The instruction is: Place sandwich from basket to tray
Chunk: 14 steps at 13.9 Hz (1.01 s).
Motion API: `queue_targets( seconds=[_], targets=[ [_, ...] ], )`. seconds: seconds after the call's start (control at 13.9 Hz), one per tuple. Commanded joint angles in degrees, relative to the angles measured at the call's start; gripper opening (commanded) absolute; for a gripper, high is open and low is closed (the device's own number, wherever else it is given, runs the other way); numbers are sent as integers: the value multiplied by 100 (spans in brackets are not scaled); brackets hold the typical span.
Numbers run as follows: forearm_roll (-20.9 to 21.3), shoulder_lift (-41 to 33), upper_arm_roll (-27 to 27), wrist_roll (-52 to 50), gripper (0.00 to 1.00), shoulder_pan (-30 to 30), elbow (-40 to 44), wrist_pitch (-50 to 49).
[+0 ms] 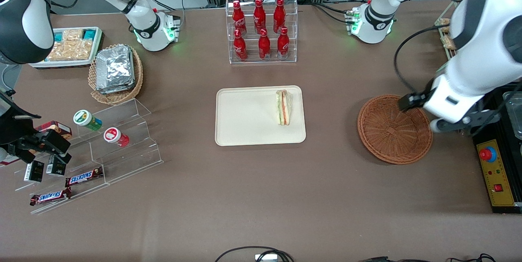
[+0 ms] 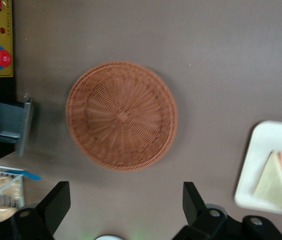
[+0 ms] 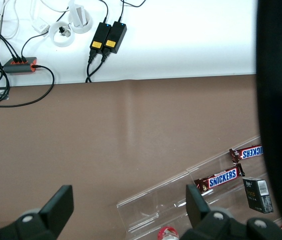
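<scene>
- The small triangular sandwich (image 1: 284,107), white bread with green, orange and red filling in clear wrap, lies flat on the cream-beige rectangular tray (image 1: 244,117), close to the tray edge that faces the working arm's end of the table. Its filling edge shows as a striped line running along that side.
- From the left wrist view the same sandwich (image 2: 280,182) rests near the tray's (image 2: 261,160) rounded corner, close to the low rim.
- The round reddish-brown woven wicker basket (image 1: 387,131) sits on the brown table (image 1: 261,196) toward the working arm's end, well apart from the tray. Nothing lies in it; the wrist view shows its bare woven floor (image 2: 122,116).
- The left arm's gripper (image 2: 123,205) hangs above the table just beside the basket, holding nothing, its two dark fingers (image 2: 56,200) spread wide apart. In the front view the white arm covers the basket's rim on the side away from the tray.
- A yellow control box with a red button (image 1: 495,172) lies at the table edge near that arm.
- Farther from the front camera than the tray stands a clear acrylic rack of red bottles (image 1: 262,29).
- Toward the parked arm's end sit a lighter tan wicker basket of silver foil packs (image 1: 116,72), a white-rimmed tray of packaged snacks (image 1: 71,47), and a clear stepped display (image 1: 122,139) with two small cups and Snickers bars (image 1: 83,177).
</scene>
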Motion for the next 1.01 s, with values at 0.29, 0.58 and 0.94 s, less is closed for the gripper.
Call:
queue_targets(
  seconds=[0.29, 0.58, 0.94],
  targets=[
    [-339, -690, 405, 1786, 99, 287, -326, -330],
    [-383, -761, 413, 2282, 99, 411, -308, -383],
    [-366, -691, 405, 2273, 99, 402, -282, -418]
  ],
)
